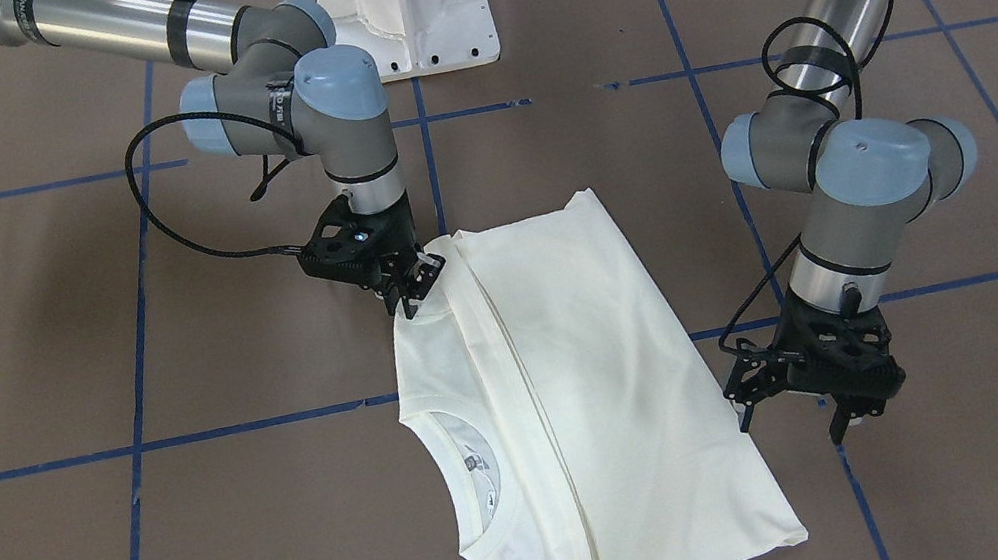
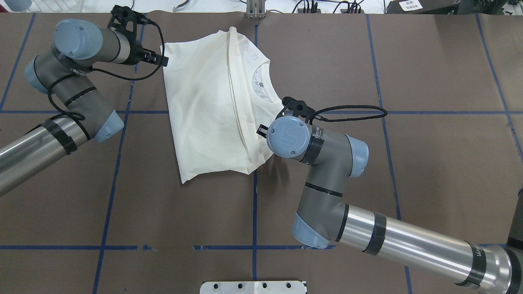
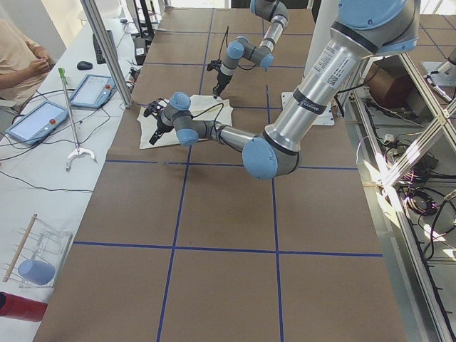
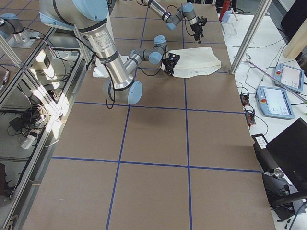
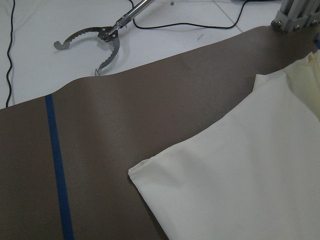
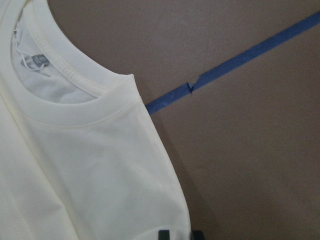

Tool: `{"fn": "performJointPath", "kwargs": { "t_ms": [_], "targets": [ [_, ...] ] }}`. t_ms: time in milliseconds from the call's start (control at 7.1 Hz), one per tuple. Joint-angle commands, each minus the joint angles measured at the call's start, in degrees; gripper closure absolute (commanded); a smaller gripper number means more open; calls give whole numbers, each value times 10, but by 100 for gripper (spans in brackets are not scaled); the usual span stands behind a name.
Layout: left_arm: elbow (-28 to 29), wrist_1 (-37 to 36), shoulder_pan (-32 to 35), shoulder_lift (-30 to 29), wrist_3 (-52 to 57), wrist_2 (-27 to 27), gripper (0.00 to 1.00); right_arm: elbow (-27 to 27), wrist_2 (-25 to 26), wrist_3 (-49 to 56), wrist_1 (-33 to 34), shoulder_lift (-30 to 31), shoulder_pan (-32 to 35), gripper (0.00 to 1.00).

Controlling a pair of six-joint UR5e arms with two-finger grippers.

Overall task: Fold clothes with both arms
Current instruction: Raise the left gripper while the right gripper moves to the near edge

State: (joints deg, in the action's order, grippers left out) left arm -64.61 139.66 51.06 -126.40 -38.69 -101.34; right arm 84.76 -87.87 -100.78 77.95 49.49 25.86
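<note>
The cream T-shirt (image 1: 573, 359) lies flat on the brown table, sleeves folded in, collar (image 2: 261, 81) towards my right arm; a printed label shows inside the collar. It also shows in the overhead view (image 2: 200, 102) and both wrist views (image 5: 240, 185) (image 6: 90, 165). My right gripper (image 1: 419, 283) is at the shirt's shoulder edge beside the collar. Its fingertips (image 6: 164, 234) stand close together over that edge, still closing on it. My left gripper (image 1: 792, 424) is open and empty, just off the shirt's long edge near its far corner (image 5: 131, 172). It also shows overhead (image 2: 161, 61).
The white pedestal base (image 1: 413, 10) stands at the robot's side of the table. Blue tape lines (image 2: 255, 204) cross the brown cover. A metal reacher tool (image 5: 105, 37) lies beyond the table's far edge. A seated operator (image 3: 21, 57) and tablets (image 3: 92, 89) are there too.
</note>
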Motion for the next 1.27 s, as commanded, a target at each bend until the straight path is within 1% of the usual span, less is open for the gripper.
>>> {"fn": "performJointPath", "kwargs": {
  "t_ms": [0, 141, 282, 423, 564, 845, 986, 1127],
  "targets": [
    [-1, 0, 0, -1, -2, 0, 0, 42, 7, 1, 7, 30, 1, 100],
    [-2, 0, 0, -1, -2, 0, 0, 114, 36, 0, 30, 76, -34, 100],
    [-4, 0, -1, -1, -2, 0, 0, 196, 70, -9, 59, 122, -82, 100],
    [-10, -1, -2, -1, -2, 0, 0, 250, 109, -49, 74, 166, -136, 100],
    [-21, -1, -2, 7, -2, 0, 0, 273, 148, -57, 74, 199, -169, 100],
    [-46, -3, -3, 24, -2, -1, 0, 309, 149, -57, 73, 262, -172, 100],
    [-47, -3, -4, 24, -2, -1, 0, 319, 149, -51, 72, 275, -172, 100],
    [-47, -3, -4, 24, -2, -2, 0, 320, 148, -17, 71, 279, -176, 1]
  ]
}}
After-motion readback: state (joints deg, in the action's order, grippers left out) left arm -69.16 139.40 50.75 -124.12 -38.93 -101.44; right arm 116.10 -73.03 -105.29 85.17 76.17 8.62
